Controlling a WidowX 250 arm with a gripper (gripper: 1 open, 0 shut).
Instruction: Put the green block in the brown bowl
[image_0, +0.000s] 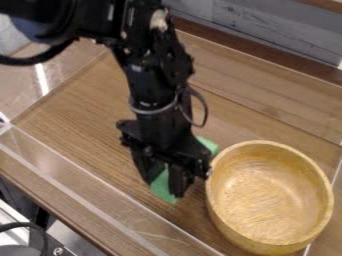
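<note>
Now black tool pinches flat matte green block — just beside round grainy brown bowl.

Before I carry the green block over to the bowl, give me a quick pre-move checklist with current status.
1. Gripper closed on the green block: ok, the fingers sit on both sides of it.
2. Block clear of the table: cannot tell.
3. Brown bowl empty: ok.
4. Bowl upright, right of the gripper: ok.
5. Path from block to bowl rim free of other things: ok.
</note>
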